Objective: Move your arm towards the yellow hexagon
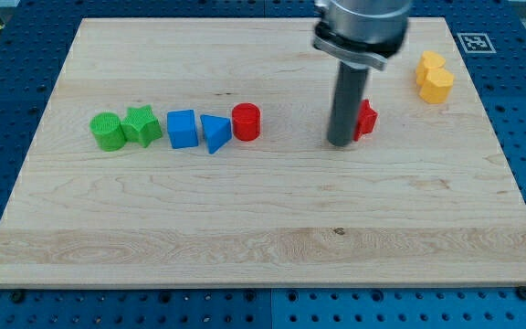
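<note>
My tip (341,143) rests on the counter (263,228). There are no jaws on this rig, only the straight rod, so nothing is apart, together or clamped.

Just to the view's right of my tip, touching or nearly so, a red block (366,119) sits partly hidden behind the rod; shape not readable.

Further to the view's right and toward the view's top: two yellow blocks in contact. The lower one I take to be the yellow hexagon (436,86); the other yellow block (429,64) sits at its upper left. Both are well apart from my tip.

To the view's left of my tip, a row: red cylinder (246,122), blue triangle (214,133), blue cube (182,129), green star (142,125), green cylinder (108,131).

Progress, judged: approach not finished. The remaining move is up and to the view's right, passing the red block.

Orientation: the hexagon lies flat and looks compact, with no clear long axis. Facing direction cannot be told.
</note>
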